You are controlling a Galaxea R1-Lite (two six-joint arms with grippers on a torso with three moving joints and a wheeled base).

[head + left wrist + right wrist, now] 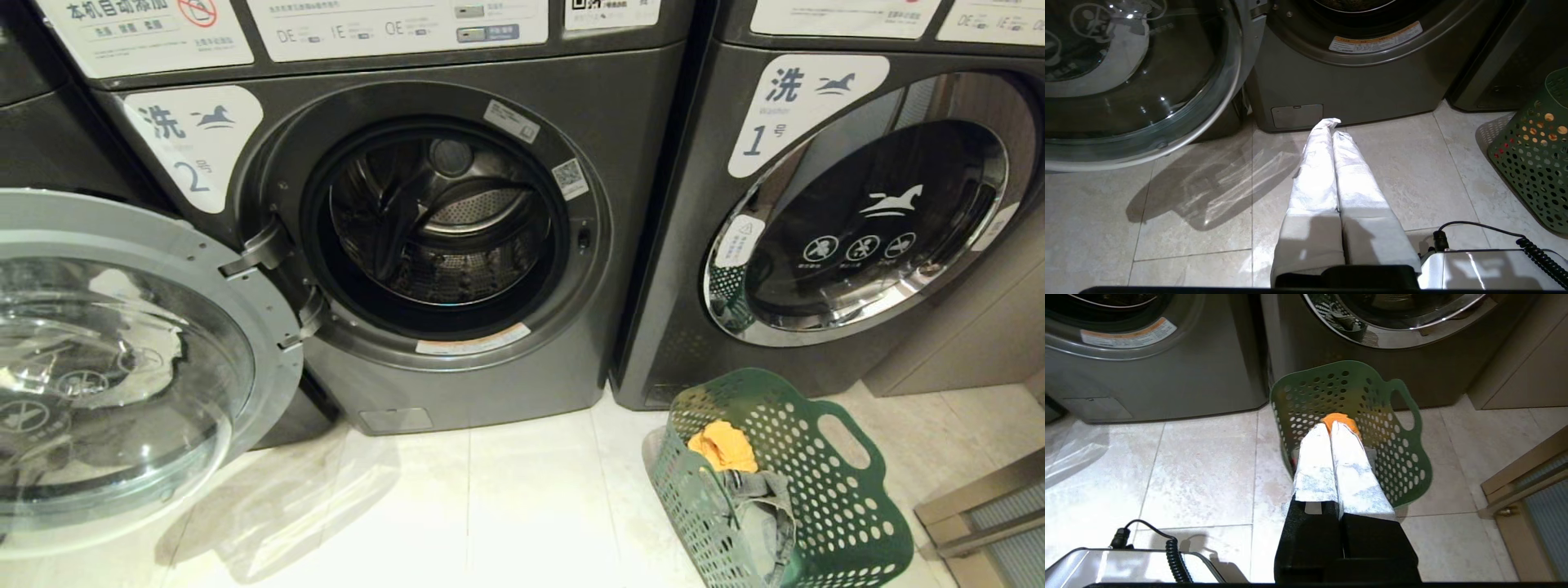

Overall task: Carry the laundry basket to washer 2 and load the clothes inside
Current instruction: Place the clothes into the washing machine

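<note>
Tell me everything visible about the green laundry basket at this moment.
The laundry basket is dark green plastic with rounded corners, walls pierced by round holes and a cut-out loop handle showing. It stands on the tiled floor before the closed washer labelled 1, neither gripper touching it. The clothes lie inside: a yellow-orange cloth on top of grey fabric.

You have washer 2 [457, 245] on the left with its door [122, 359] swung open to its left, and washer 1 [857, 220] just beside it on the right. The laundry basket [816, 490] stands on the floor [490, 506] before washer 1, the clothes [739, 474] inside it.
</note>
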